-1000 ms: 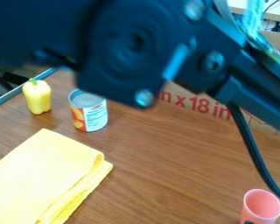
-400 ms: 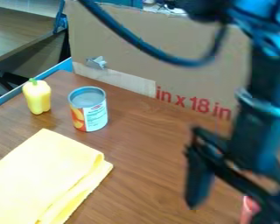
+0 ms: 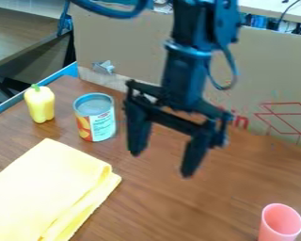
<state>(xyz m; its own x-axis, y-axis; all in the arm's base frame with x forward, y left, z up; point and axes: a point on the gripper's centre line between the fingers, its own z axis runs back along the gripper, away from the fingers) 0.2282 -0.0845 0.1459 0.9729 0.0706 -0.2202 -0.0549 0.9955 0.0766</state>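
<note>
The black gripper (image 3: pixel 162 164) hangs over the middle of the wooden table, its two fingers spread wide with nothing between them. Just left of its left finger stands an upright can (image 3: pixel 95 117) with a grey top and a fruit label. Left of the can a yellow toy pepper (image 3: pixel 40 104) stands upright. A folded yellow cloth (image 3: pixel 49 188) lies at the lower left. At the lower right corner is a pink cup (image 3: pixel 281 222), standing with its mouth up.
Behind the work surface (image 3: pixel 241 188) a cardboard box panel (image 3: pixel 272 75) with red print rises like a wall. A blue edge (image 3: pixel 8 104) runs along the table's left side. Another table (image 3: pixel 21 37) is at the upper left.
The arm first swung back from across the top of the view to the right side; since then the gripper has moved left to the middle, uncovering the pink cup. Can, pepper and cloth are unmoved.
</note>
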